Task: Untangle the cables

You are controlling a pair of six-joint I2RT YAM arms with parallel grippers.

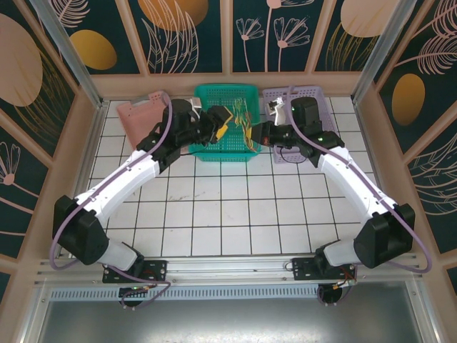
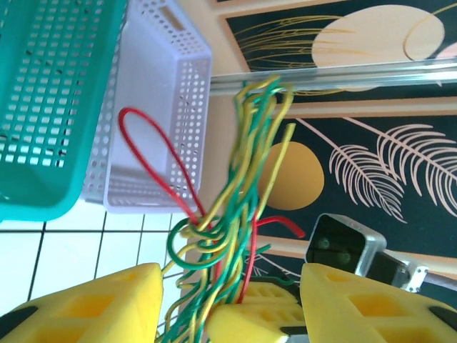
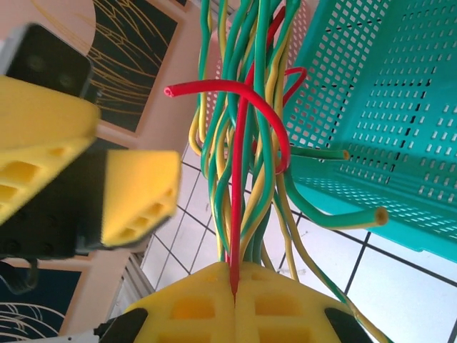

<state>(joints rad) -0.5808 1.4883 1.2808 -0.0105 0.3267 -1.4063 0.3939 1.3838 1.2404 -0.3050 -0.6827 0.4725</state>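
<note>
The cables (image 1: pixel 240 123) are a knotted bundle of green, yellow and red wires hanging over the teal basket (image 1: pixel 225 88), between both grippers. My left gripper (image 1: pixel 218 128) is open. Its yellow fingers (image 2: pixel 107 300) stand wide on either side of the bundle (image 2: pixel 239 186) without pinching it. A red loop (image 2: pixel 153 161) sticks out to the left of the knot. My right gripper (image 3: pixel 234 275) is shut on the red cable (image 3: pixel 239 143), which runs into the seam between its pads. The green and yellow wires (image 3: pixel 260 107) pass just behind the pads.
The teal basket (image 3: pixel 385 93) lies under the bundle at the back centre. A lilac basket (image 1: pixel 318 100) sits to its right and a pink tray (image 1: pixel 143 114) leans at the back left. The two grippers (image 1: pixel 260 134) are a clear gap apart. White tiled floor (image 1: pixel 228 207) spreads in front.
</note>
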